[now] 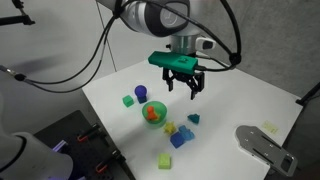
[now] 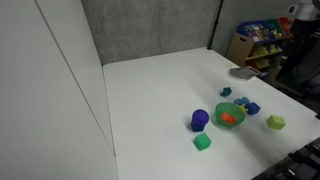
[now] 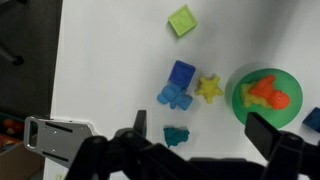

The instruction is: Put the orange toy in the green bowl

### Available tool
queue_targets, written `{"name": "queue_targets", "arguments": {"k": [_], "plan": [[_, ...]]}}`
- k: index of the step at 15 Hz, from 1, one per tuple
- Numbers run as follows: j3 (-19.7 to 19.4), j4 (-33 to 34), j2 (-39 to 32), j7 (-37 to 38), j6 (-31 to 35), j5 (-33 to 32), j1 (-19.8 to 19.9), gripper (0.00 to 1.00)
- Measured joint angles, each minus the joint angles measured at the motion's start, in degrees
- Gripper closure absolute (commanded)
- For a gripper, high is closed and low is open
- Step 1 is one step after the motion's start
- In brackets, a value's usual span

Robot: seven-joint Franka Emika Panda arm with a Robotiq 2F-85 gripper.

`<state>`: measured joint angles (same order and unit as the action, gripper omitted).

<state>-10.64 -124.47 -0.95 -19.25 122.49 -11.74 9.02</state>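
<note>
Arm pose: Panda arm (image 1: 150,18) reaches in from 12 o'clock in an exterior view, wrist turned down toward the table.
Gripper: gripper (image 1: 183,90) (image 3: 205,135) hangs raised above the table, at 1 o'clock from the green bowl in that exterior view; its jaws are spread wide and the teal block shows between them in the wrist view.
Table: white table (image 1: 240,90) (image 2: 150,90); in an exterior view its near edges meet in a corner at 6 o'clock, and a lime block (image 1: 164,160) (image 3: 182,21) lies closest to that corner.
Open room: broad bare surface lies from 12 to 3 o'clock of the bowl in an exterior view (image 2: 150,90); a grey metal fixture (image 1: 265,145) (image 3: 58,140) sits by the table edge at 4 o'clock from the bowl.
Green bowl: green bowl (image 1: 160,106) (image 2: 240,112) (image 3: 240,100) is small, round, bright green, upright, with a shallow rim.
Orange toy: orange toy (image 1: 152,115) (image 2: 229,118) (image 3: 268,95) lies inside the green bowl, bright orange, lumpy in outline; finer shape is too small to tell.
Neighbours: blue block (image 1: 141,94) (image 2: 199,119) stands just beside the bowl at 11 o'clock in an exterior view; yellow star (image 3: 208,88) lies just beside the bowl at 9 o'clock in the wrist view, blue blocks (image 3: 178,85) beyond it, teal block (image 3: 176,135) at 8 o'clock.
</note>
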Motion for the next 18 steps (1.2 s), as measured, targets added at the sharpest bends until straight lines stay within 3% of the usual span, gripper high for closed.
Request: {"name": "queue_targets", "arguments": {"k": [9,18], "plan": [[0.23,1.30,-10.56,-0.06,14.06,9.68,0.55,0.00],[4.39,0.80,-22.14,-0.11,26.20,16.83,2.45,0.00]]}}
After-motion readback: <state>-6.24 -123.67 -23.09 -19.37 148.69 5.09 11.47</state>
